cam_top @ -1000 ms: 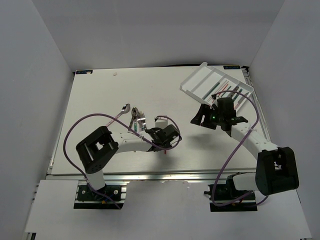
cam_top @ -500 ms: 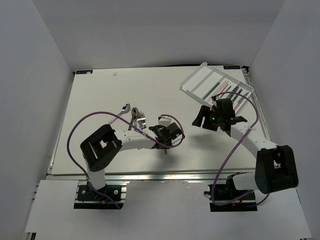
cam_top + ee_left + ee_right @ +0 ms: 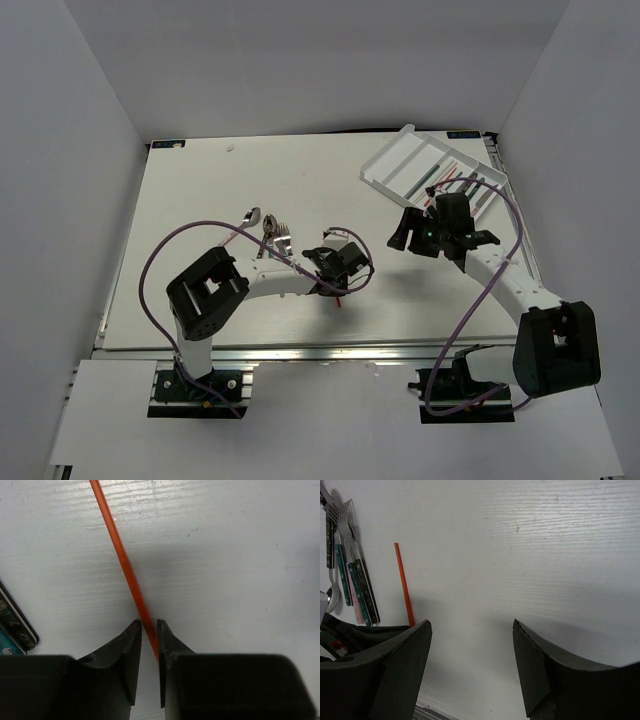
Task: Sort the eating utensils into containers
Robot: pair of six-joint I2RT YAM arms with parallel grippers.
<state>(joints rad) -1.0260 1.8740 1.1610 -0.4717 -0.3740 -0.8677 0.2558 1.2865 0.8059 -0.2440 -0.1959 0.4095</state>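
Observation:
An orange chopstick (image 3: 122, 560) lies flat on the white table and runs down between the tips of my left gripper (image 3: 149, 624). Those jaws stand a little apart: the stick rests against the right finger and is clear of the left one. From above, the left gripper (image 3: 336, 282) is at the table's middle front, with the chopstick's end (image 3: 340, 297) poking out below it. My right gripper (image 3: 472, 625) hangs wide open over bare table, nothing in it, just in front of the white tray (image 3: 392, 160). The chopstick (image 3: 403, 582) shows in that view too.
A pile of utensils (image 3: 270, 235), a spoon and forks with teal and pink handles, lies left of the left gripper; it also shows as a bundle (image 3: 350, 580). A teal handle (image 3: 12, 630) shows at the left wrist view's edge. The tray holds several slim sticks (image 3: 455, 182).
The left gripper has slid a little to the right and its jaws have parted from shut, and are now closing on the orange chopstick. The right gripper has barely shifted.

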